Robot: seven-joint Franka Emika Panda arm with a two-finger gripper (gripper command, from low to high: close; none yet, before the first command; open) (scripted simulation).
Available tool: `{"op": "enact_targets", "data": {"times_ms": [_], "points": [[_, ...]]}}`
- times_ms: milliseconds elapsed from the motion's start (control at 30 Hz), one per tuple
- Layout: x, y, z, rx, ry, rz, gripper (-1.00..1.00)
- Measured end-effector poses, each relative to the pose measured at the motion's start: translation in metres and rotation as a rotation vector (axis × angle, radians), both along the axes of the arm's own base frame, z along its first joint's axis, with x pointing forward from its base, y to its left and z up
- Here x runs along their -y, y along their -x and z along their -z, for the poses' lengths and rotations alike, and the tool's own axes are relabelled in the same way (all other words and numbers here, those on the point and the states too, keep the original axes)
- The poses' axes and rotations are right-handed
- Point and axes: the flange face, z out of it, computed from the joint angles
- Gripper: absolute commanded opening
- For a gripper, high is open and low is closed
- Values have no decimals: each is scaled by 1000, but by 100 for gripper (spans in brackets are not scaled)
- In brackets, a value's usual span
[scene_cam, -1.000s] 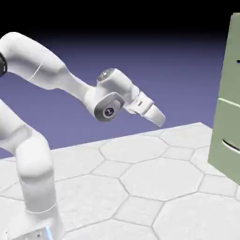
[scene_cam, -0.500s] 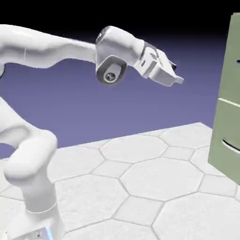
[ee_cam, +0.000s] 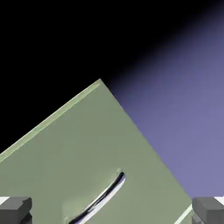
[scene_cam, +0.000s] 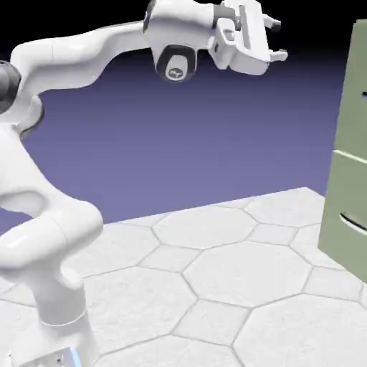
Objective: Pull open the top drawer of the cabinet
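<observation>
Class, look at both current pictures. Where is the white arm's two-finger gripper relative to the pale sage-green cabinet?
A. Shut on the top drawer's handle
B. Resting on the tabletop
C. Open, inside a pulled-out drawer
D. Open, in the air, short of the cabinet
D: the two-finger gripper stands open with backdrop between it and the pale sage-green cabinet, whose top drawer's dark curved handle lies ahead, ungripped.

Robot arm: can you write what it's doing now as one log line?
gripper: open, empty | top drawer: shut, handle untouched | gap: apart
</observation>
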Motion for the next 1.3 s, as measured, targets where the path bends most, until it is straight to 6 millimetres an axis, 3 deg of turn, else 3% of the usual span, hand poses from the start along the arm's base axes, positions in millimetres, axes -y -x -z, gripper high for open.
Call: {"op": "enact_targets", "data": {"times_ms": [267, 567, 800, 1067, 1133, 1300], "points": [[-30, -55, -2, 108, -134, -31, 0], [-40, -142, 37, 168, -329, -98, 0], [-21, -215, 93, 190, -531, -148, 0], [28, -288, 173, 221, -822, -189, 0], [30, -290, 176, 223, -834, -190, 0], [30, -317, 170, 229, -829, -191, 0]]}}
